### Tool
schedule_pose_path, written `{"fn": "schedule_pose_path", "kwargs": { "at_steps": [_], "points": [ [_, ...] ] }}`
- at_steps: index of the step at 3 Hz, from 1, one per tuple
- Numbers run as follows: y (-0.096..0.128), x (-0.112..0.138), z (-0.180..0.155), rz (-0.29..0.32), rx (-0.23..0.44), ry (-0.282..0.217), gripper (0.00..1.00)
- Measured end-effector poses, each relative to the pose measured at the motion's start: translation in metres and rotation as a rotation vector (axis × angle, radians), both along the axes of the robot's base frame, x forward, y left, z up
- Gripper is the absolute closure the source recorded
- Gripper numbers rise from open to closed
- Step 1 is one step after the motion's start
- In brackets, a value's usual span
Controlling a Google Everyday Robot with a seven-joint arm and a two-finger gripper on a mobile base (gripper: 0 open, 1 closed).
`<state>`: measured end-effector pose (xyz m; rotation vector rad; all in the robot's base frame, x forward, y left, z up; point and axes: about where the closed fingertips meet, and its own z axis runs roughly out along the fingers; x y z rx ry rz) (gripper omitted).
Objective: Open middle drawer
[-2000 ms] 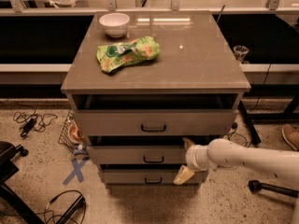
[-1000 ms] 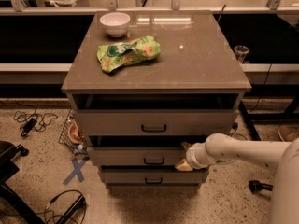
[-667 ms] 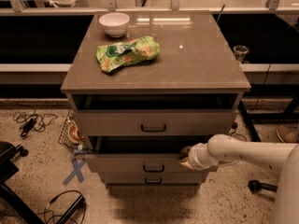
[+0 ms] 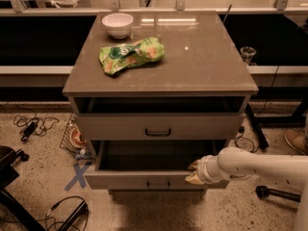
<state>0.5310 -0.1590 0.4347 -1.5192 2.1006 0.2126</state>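
Note:
The middle drawer point(image 4: 125, 181) is a grey-beige drawer with a small black bar handle point(image 4: 159, 183). It stands pulled out of the cabinet, and its dark inside point(image 4: 149, 155) shows and looks empty. My gripper point(image 4: 193, 173) comes in from the right on a white arm point(image 4: 260, 165). It sits at the right end of the drawer's front panel, with one finger inside the rim and one on the outer face. The top drawer point(image 4: 158, 126) above is out a little. The lowest drawer is hidden under the pulled-out one.
On the cabinet top point(image 4: 202, 57) lie a white bowl point(image 4: 118, 24) and a green chip bag point(image 4: 131, 54). On the floor at the left are cables point(image 4: 33, 124), a wire basket point(image 4: 72, 138) and a blue tape cross point(image 4: 77, 176). A dark stand foot point(image 4: 269, 191) is at the right.
The middle drawer has slid out toward the camera, from nearly flush to well open. My gripper stayed on its front panel's right end and moved forward and down with it.

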Motion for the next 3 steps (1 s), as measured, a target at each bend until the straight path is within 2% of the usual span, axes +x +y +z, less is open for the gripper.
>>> {"fn": "schedule_pose_path", "kwargs": {
  "at_steps": [1,2,3],
  "points": [
    [0.0,0.0,0.0,0.0,0.0,0.0,1.0],
    [-0.007,-0.03,0.005,0.012,0.005,0.024,1.0],
    [-0.007,-0.03,0.005,0.012,0.005,0.024,1.0]
  ]
}}
